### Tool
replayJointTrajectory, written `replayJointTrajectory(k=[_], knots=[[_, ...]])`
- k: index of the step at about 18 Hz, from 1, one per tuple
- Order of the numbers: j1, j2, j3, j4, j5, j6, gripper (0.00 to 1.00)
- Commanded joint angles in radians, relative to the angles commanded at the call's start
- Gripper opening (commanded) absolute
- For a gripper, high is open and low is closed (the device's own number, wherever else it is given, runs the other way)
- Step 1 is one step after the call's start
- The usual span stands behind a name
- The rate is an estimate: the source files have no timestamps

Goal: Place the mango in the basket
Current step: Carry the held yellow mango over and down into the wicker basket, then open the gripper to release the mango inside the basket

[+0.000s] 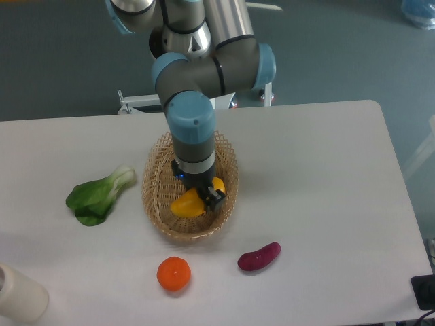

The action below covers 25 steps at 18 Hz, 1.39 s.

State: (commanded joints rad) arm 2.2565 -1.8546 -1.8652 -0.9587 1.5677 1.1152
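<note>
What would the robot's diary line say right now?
gripper: down in basket, at mango | jaws: unclear | mango: inside basket | outside on table: bok choy, orange, sweet potato

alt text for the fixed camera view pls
The robot arm's end effector reaches down into the wicker basket, at the yellow mango inside. On the white table around lie bok choy, an orange and a purple sweet potato.

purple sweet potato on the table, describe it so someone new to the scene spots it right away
Start at the large oval tan wicker basket mid-table under the robot arm. In front of it and to the image right lies a small purple sweet potato on the bare white table. It is elongated and dark purple, unlike the round orange fruit beside it.
</note>
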Motion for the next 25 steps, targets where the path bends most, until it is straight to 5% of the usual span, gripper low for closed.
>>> replayJointTrajectory(k=[7,10,21,25], knots=[[-0.015,-0.002,-0.032,0.000,0.017,0.000,0.72],[-0.014,0.002,-0.026,0.000,0.015,-0.003,1.00],[0.038,0.017,0.057,0.005,0.002,-0.008,1.00],[0.070,0.005,0.132,0.005,0.002,-0.006,1.00]])
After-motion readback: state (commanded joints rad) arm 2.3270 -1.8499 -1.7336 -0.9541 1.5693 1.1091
